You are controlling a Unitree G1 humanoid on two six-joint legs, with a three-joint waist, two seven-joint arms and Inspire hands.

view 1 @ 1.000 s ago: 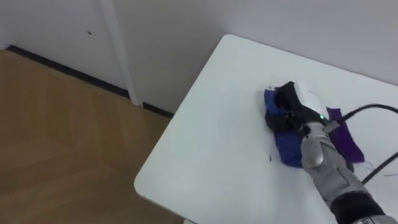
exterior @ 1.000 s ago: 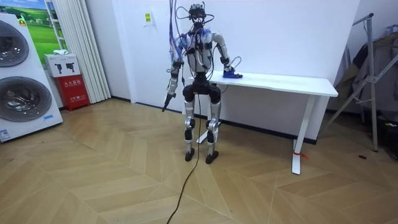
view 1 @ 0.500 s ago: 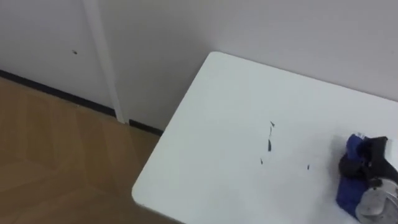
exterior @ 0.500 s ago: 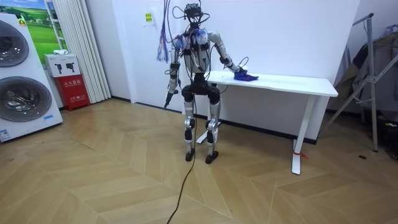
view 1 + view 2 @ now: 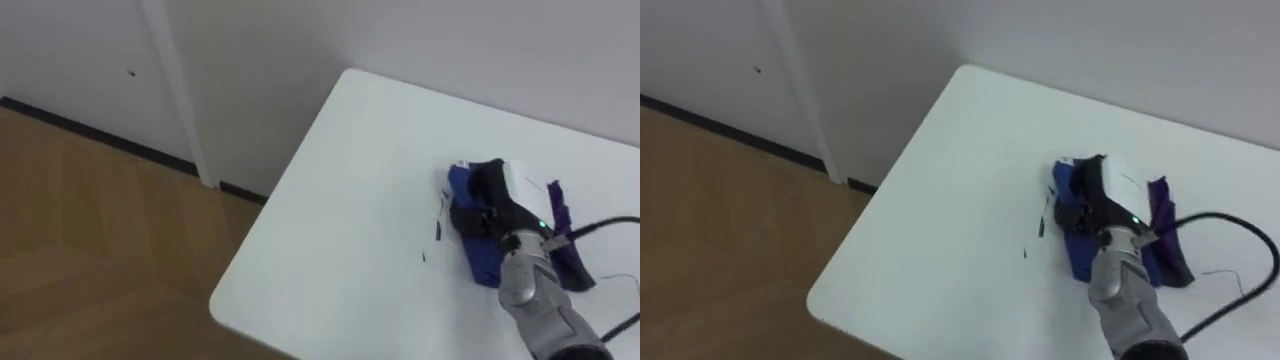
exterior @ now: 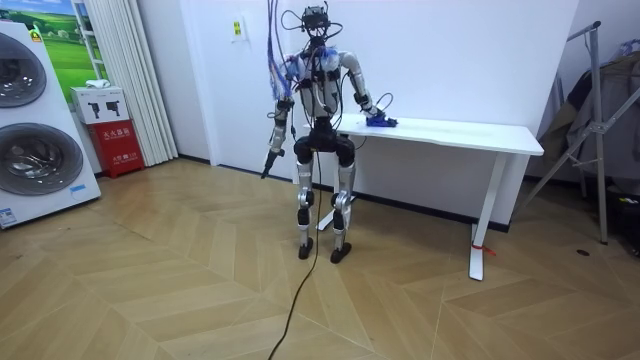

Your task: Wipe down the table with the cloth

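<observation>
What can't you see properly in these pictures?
- Tabletop under the blue cloth: covered by cloth and right robot hand, both eye views.
- White table: its far end is cut off by the eye views' right edge.
- Left robot hand: too small, room view.
- Dark marks: too small to identify.

Both eye views look down closely on the worktop's (image 5: pixel 350 200) corner; the room view, well off, shares that worktop at 2 o'clock.
</observation>
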